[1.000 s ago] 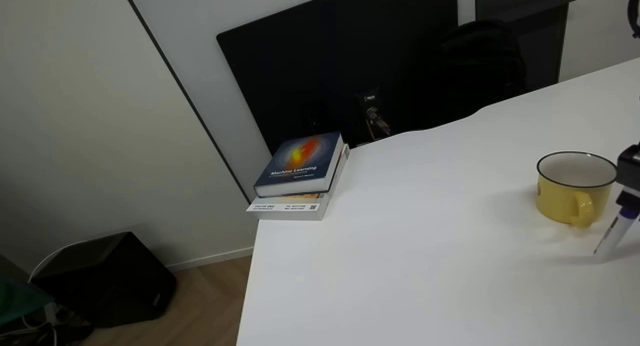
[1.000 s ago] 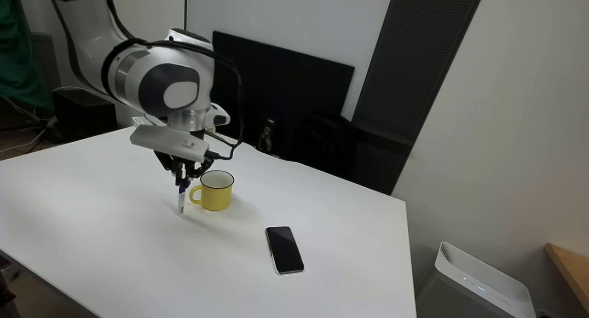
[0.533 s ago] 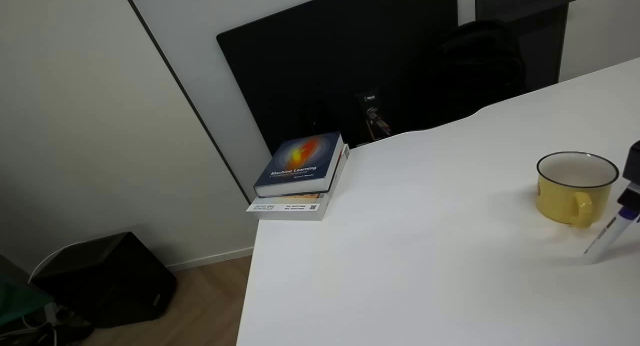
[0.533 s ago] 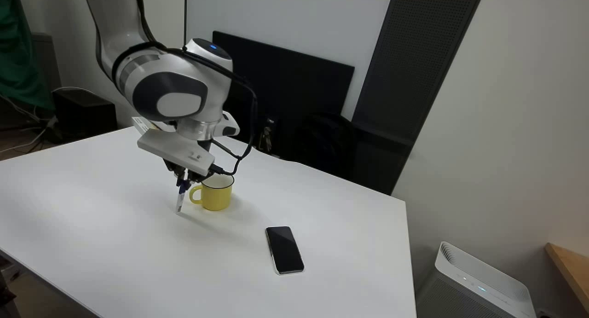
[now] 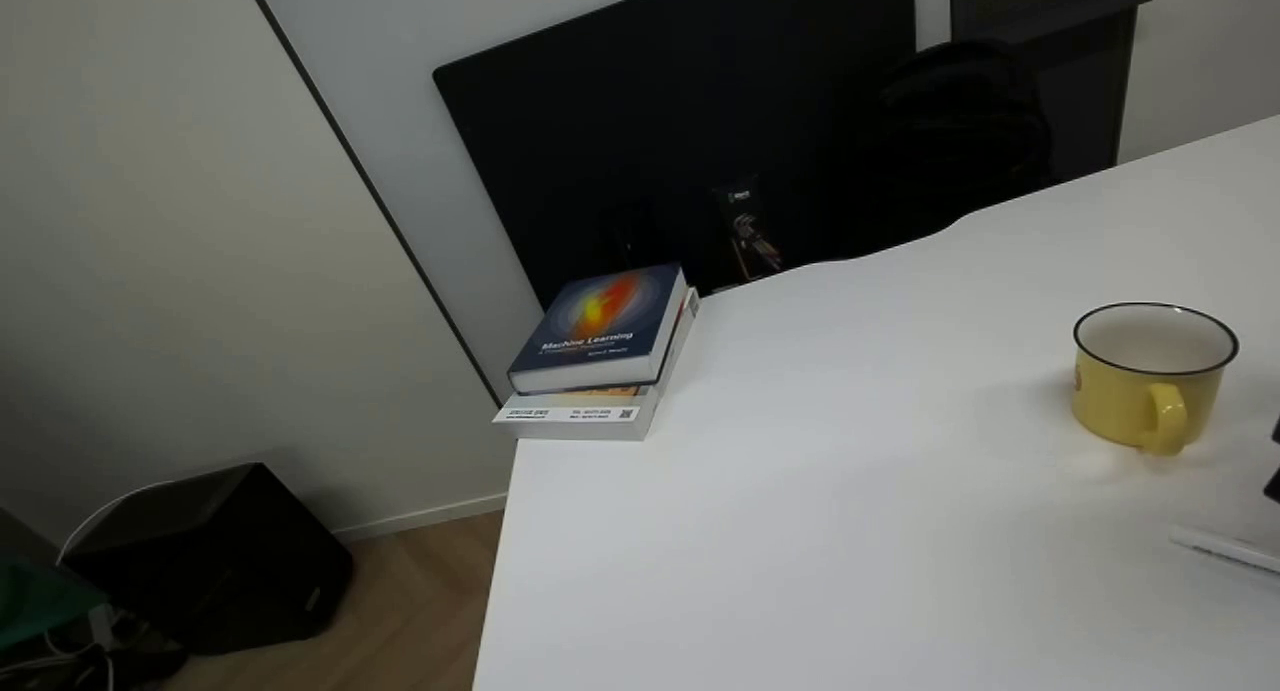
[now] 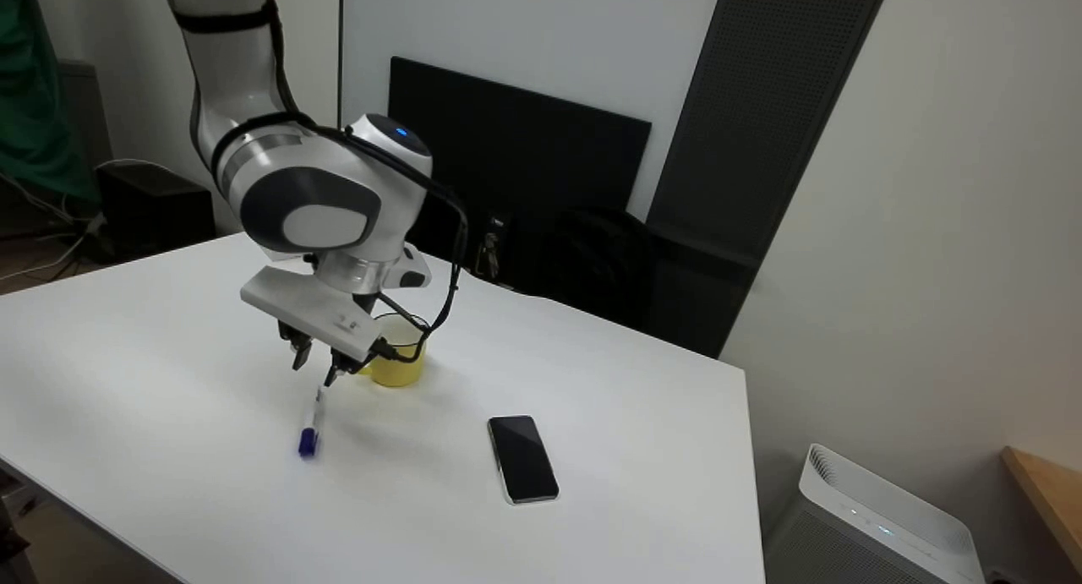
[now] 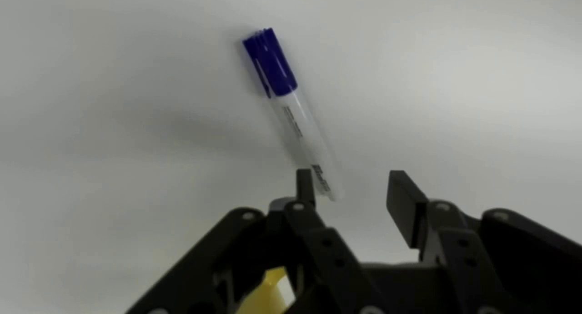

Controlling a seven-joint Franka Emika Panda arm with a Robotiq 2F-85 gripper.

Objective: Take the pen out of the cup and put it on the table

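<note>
The pen [image 6: 309, 432], with its blue cap and pale body, lies on the white table [image 6: 203, 474]. Its pale end also shows at the right edge of an exterior view [image 5: 1228, 549]. My gripper [image 6: 314, 373] is open and empty just above the pen's pale end. In the wrist view the pen [image 7: 298, 118] runs from the blue cap at the top to the pale end near the left fingertip, and the two fingertips [image 7: 350, 182] stand apart. The yellow cup [image 5: 1130, 406] stands upright beside the gripper; the arm partly hides it in an exterior view [image 6: 399, 371].
A black phone [image 6: 523, 459] lies on the table to the right of the cup. A stack of books [image 5: 600, 336] sits at the table's corner. A black panel [image 5: 680, 131] stands behind the table.
The gripper has opened and let go of the pen. The pen was held tilted with its tip down and now lies on the table. The arm has moved lower.
</note>
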